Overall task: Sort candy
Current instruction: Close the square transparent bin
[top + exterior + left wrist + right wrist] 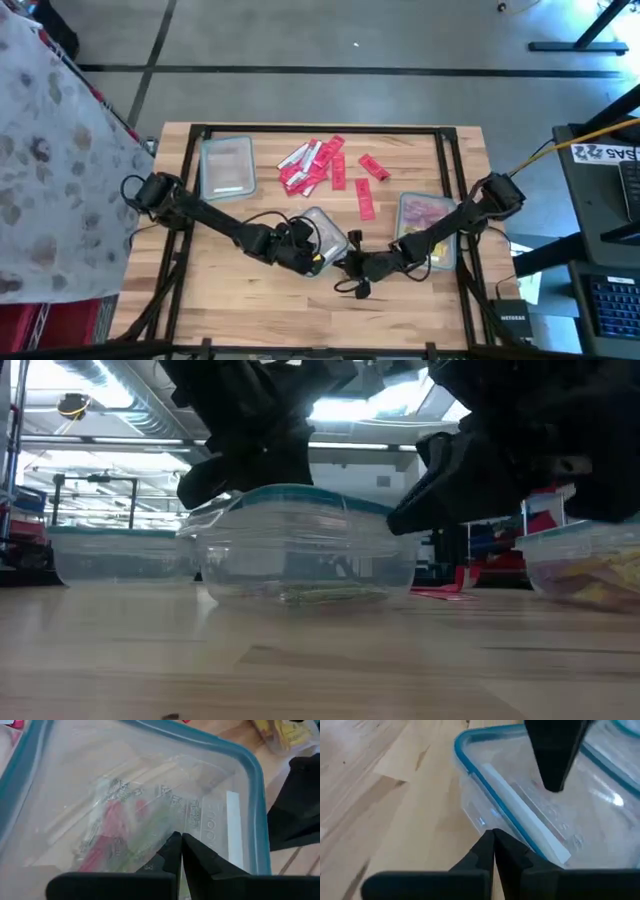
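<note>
Candy: loose cluster of red/pink wrapped strips (312,164) on the bare surface (250,290), near the middle of the far edge. Long axes mixed; most lie slanted between the far edge and the right edge, a few nearly square to the far edge. Two strays sit apart toward the right: one short piece (374,167) on a slant, one longer piece (365,201) running roughly far-to-near.

More candy in tubs. Middle tub (322,237), clear with a teal rim, near the centre of the near half, holds a few silvery and red wrapped pieces (112,827), seen through the plastic; their direction is hard to read. Right tub (426,226), close to the right edge, holds pink and yellow pieces (424,211). Left tub (227,166) sits at the far-left corner; contents cannot be made out.

Left tool (180,851): over the middle tub, fingers pressed together, nothing between them. Right tool (493,846): just outside that tub's rim on the side toward the right edge, fingers also together, empty. Both arms crowd the middle tub from either side.

Open room: the wide strip of wood along the near edge, and the near-left corner. A dark frame rail (320,128) runs along the far edge.
</note>
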### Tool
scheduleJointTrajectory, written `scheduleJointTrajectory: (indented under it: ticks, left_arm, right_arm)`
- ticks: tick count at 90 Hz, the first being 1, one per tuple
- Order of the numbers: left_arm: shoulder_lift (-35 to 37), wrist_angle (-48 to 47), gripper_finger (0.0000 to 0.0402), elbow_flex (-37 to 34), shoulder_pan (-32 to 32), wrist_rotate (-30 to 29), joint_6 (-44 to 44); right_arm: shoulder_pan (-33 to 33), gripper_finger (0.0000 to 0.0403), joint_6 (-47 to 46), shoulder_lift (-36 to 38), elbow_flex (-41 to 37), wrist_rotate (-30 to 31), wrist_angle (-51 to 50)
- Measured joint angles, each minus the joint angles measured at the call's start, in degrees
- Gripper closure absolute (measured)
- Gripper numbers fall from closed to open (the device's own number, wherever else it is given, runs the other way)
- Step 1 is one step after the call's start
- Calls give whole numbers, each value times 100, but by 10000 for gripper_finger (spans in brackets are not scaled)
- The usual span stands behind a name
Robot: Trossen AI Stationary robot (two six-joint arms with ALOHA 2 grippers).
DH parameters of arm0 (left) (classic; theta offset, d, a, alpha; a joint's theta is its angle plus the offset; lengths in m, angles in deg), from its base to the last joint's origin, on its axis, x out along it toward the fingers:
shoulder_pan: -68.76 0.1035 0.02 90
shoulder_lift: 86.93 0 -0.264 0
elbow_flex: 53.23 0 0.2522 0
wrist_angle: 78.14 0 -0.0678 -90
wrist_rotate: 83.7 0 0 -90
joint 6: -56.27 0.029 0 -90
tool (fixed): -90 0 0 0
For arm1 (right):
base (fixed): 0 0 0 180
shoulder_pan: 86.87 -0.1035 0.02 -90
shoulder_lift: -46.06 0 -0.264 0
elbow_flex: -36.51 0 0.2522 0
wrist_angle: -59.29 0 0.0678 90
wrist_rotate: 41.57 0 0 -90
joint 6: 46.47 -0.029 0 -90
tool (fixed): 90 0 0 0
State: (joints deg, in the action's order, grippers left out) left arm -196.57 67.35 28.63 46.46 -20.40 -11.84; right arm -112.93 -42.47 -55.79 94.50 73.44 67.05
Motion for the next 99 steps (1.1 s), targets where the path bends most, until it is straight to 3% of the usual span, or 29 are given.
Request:
scheduleJointTrajectory:
  ticks: [31,60,71,86,99]
  left_arm:
    - [-11,79,401,-4,2,0,-8]
    - [-26,486,401,35,-42,-140,231]
    - [93,425,401,207,-51,-6,555]
    - [243,375,401,536,-73,95,1165]
    - [284,416,401,986,-86,-313,1765]
  right_arm:
    - [-9,402,672,-259,15,-12,340]
    - [-57,402,45,331,36,207,-1150]
    - [-29,402,-167,608,13,668,-1791]
    - [-13,402,-681,958,39,1920,-2599]
    - [-37,402,-965,1196,25,2012,-2838]
